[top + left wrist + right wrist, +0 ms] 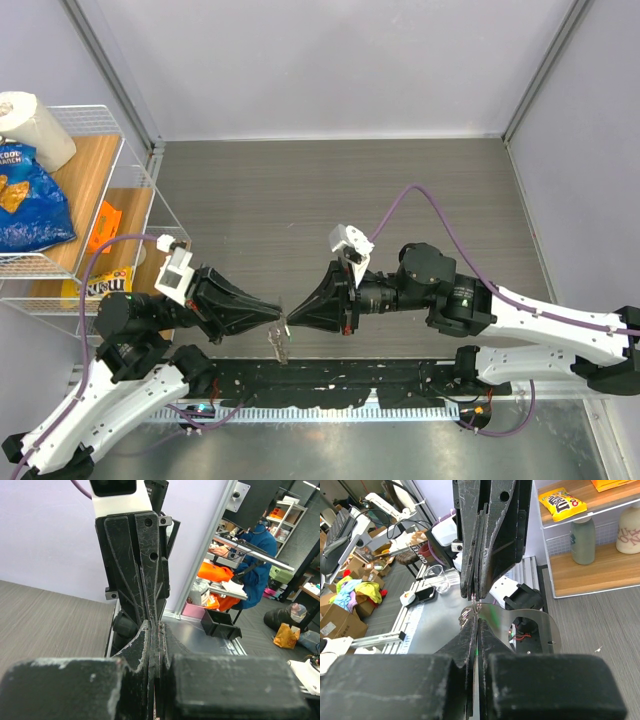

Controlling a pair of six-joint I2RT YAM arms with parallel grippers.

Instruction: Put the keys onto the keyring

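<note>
My left gripper (279, 316) and right gripper (290, 322) meet tip to tip high above the table's near edge, both shut. In the right wrist view a thin silver keyring (475, 603) shows between the two sets of tips, pinched by the left gripper (479, 594). Silver key metal (466, 615) lies against the right gripper (476, 620), and a green glint shows between its pads. A small silver bundle (278, 345) hangs below the tips. In the left wrist view the left gripper (155, 626) faces the right one's fingers (145, 580). The blue key and the strap cannot be made out.
A white wire shelf (140, 200) stands at the left with a blue chip bag (28, 200), a paper roll (35, 125), an orange packet (103, 225) and a yellow candy bag (100, 285). A black rail (330, 378) runs along the near edge.
</note>
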